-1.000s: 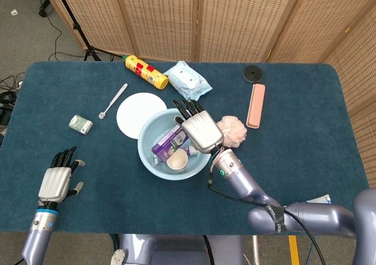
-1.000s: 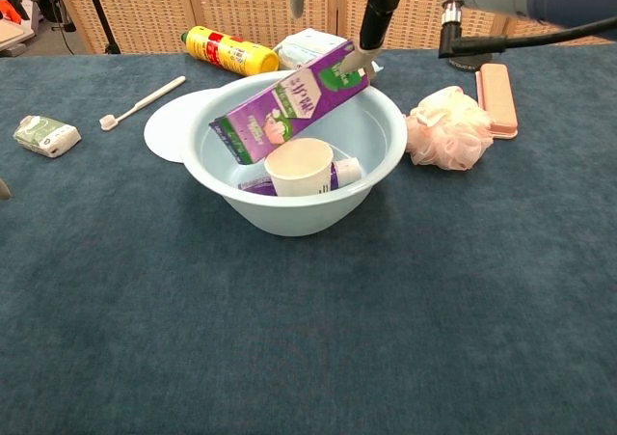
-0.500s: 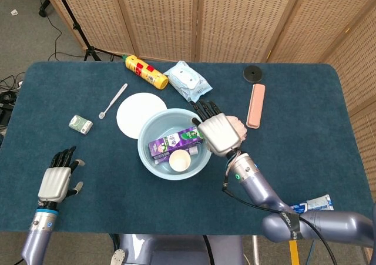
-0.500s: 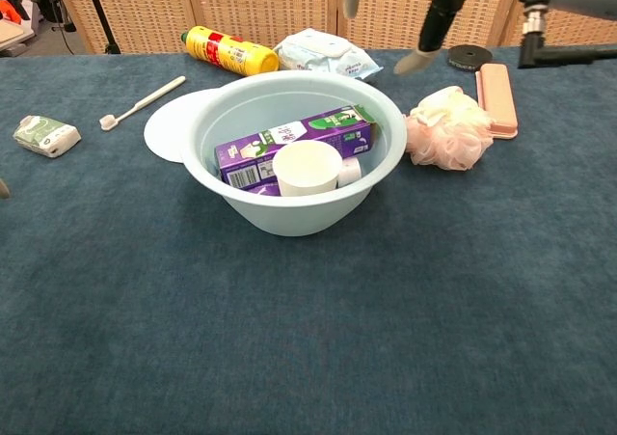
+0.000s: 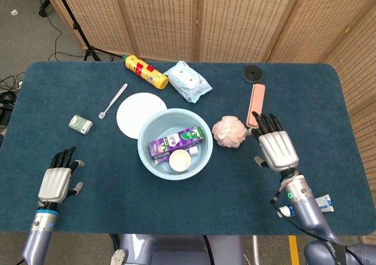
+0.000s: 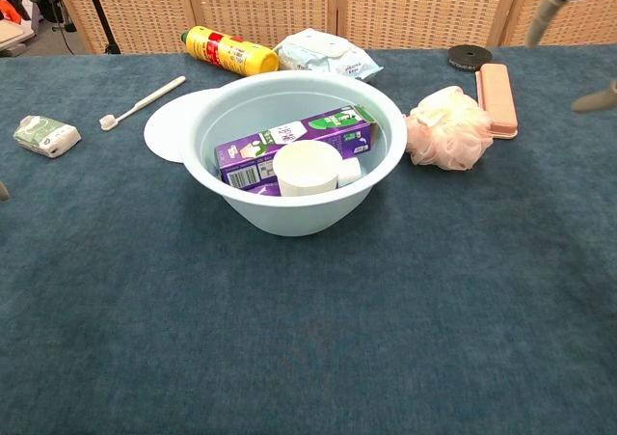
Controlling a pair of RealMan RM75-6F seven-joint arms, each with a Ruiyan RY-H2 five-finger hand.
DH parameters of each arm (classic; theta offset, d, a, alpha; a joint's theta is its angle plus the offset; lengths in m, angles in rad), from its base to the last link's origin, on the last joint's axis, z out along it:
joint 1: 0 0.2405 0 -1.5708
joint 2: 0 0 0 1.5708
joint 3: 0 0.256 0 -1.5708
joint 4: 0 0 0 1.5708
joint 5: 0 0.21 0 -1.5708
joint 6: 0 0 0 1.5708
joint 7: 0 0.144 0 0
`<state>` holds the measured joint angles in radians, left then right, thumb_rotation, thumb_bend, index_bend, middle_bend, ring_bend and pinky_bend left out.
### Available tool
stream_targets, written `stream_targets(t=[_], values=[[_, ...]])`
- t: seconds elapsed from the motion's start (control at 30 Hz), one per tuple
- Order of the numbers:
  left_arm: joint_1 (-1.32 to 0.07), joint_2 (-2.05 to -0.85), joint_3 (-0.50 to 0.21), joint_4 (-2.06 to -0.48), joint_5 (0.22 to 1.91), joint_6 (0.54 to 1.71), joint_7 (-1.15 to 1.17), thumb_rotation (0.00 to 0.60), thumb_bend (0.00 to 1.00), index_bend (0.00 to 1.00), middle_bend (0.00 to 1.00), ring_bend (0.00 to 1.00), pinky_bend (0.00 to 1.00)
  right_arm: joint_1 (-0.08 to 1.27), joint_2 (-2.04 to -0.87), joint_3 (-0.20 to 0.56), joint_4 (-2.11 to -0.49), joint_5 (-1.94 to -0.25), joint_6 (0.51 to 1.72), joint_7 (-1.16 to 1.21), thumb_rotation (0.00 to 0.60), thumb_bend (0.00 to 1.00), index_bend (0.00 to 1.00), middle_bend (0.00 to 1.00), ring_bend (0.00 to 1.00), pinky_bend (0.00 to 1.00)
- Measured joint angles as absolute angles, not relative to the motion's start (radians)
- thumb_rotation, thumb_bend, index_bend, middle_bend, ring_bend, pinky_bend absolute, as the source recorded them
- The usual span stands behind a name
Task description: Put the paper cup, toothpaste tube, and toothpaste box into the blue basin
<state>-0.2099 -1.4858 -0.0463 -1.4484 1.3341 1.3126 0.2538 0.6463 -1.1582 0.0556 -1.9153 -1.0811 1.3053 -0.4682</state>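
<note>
The blue basin sits mid-table. Inside it lie the purple toothpaste box, the white paper cup and the toothpaste tube, of which the white cap and part of the purple body show beside the cup. My right hand hovers over the table's right side, well away from the basin, fingers spread and empty; only its fingertips reach the chest view's top right corner. My left hand is at the front left, fingers apart, holding nothing.
A pink bath puff lies just right of the basin, a pink case and black disc behind it. A white lid, toothbrush, yellow bottle, wipes pack and small green packet lie left and behind.
My right hand let go of the toothpaste box, which dropped flat into the basin, and then pulled back to the right side of the table. The left hand has not moved.
</note>
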Motion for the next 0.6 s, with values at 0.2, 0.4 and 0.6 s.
stream_targets(t=[0.2, 0.4, 0.6], values=[[-0.208, -1.491, -0.046, -1.444, 1.340, 1.321, 0.260, 0.600, 0.26, 0.36, 0.06, 0.02, 0.08, 0.504, -1.149, -0.007, -1.847, -1.152, 1.384, -0.327, 0.600, 0.20, 0.30, 0.00, 0.00, 0.00], [-0.205, -1.495, -0.045, -1.439, 1.348, 1.332, 0.265, 0.600, 0.26, 0.36, 0.06, 0.02, 0.08, 0.391, -1.157, -0.041, -1.776, -1.213, 1.447, -0.235, 0.600, 0.20, 0.30, 0.00, 0.00, 0.00], [-0.202, -1.499, -0.049, -1.433, 1.356, 1.347, 0.266, 0.600, 0.26, 0.36, 0.06, 0.02, 0.08, 0.327, -1.178, -0.046, -1.715, -1.232, 1.461, -0.160, 0.600, 0.20, 0.30, 0.00, 0.00, 0.00]])
